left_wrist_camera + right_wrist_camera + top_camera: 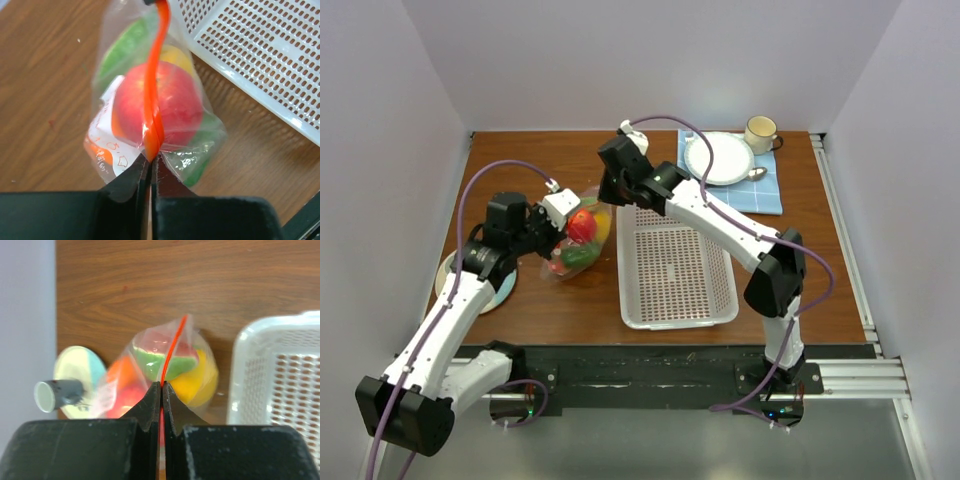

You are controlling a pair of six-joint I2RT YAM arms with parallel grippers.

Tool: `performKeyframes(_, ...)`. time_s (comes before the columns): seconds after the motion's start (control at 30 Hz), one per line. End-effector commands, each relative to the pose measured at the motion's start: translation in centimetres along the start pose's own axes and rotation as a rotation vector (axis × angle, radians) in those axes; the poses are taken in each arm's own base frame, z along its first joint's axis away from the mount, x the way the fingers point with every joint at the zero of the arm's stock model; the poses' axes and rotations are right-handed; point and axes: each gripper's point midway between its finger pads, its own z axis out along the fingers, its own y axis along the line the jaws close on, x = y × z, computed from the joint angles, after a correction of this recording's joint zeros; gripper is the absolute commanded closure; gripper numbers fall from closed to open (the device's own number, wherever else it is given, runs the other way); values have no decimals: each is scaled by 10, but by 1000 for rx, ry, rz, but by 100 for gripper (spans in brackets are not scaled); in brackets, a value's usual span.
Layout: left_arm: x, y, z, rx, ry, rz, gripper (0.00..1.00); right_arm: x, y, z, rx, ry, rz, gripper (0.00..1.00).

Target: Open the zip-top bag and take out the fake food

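Observation:
The zip-top bag (576,240) is held between both grippers above the wooden table, left of the basket. It is clear plastic with a red-orange zip strip (155,75). Inside it is the fake food: a red apple (170,105), a yellow lemon (200,377), an orange piece (122,377), green pieces and a watermelon slice (152,357). My left gripper (151,159) is shut on the zip strip at the bag's left end. My right gripper (161,385) is shut on the strip at the far end. The strip looks sealed along its visible length.
A white perforated basket (675,265) lies right of the bag. At the back right a blue cloth (770,190) carries a white plate (718,158), a mug (760,132) and a spoon (757,173). A round saucer (505,290) sits under my left arm.

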Motion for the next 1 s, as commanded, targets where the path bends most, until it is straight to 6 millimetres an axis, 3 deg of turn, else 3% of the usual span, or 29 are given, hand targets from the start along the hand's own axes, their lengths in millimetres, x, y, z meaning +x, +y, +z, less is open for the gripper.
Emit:
performKeyframes(0.0,-21,13,-17,-34,-8,140,86,-25,-15,-36,9,-83,-61,100)
performKeyframes(0.17,-6,14,-18,-44,37,169,76,-26,-27,-40,19,-93,-94,100)
performKeyframes(0.3,8,14,-19,-54,70,194,76,-22,-32,-38,30,-76,-127,100)
performKeyframes(0.33,10,14,-19,-55,75,201,78,-20,-32,-35,27,-68,-142,100)
performKeyframes(0.43,16,15,-21,-56,103,236,100,-22,-24,-36,-35,-71,-255,100)
performKeyframes(0.47,17,15,-23,-49,111,254,100,-24,-16,-36,-90,-86,-353,100)
performKeyframes(0.57,14,12,-25,-42,92,265,100,-28,4,-49,-261,-145,-562,90)
performKeyframes(0.6,14,11,-24,-38,86,264,100,-29,8,-55,-297,-166,-604,82)
performKeyframes(0.63,13,11,-25,-37,78,264,100,-37,15,-73,-344,-212,-632,79)
performKeyframes(0.67,13,9,-23,-29,75,265,100,-37,16,-76,-377,-257,-698,75)
performKeyframes(0.7,13,9,-23,-29,72,266,100,-34,21,-85,-438,-270,-742,65)
performKeyframes(0.77,14,9,-21,-27,72,265,100,-33,27,-109,-535,-350,-870,56)
performKeyframes(0.8,13,9,-21,-27,67,268,100,-23,34,-119,-623,-353,-919,40)
performKeyframes(0.83,12,9,-20,-26,63,269,100,-23,35,-127,-650,-381,-949,31)
performKeyframes(0.93,9,9,-19,-24,49,276,100,-12,38,-138,-742,-420,-1043,27)
performKeyframes(0.97,6,9,-19,-21,36,283,100,-9,41,-141,-773,-428,-1060,20)
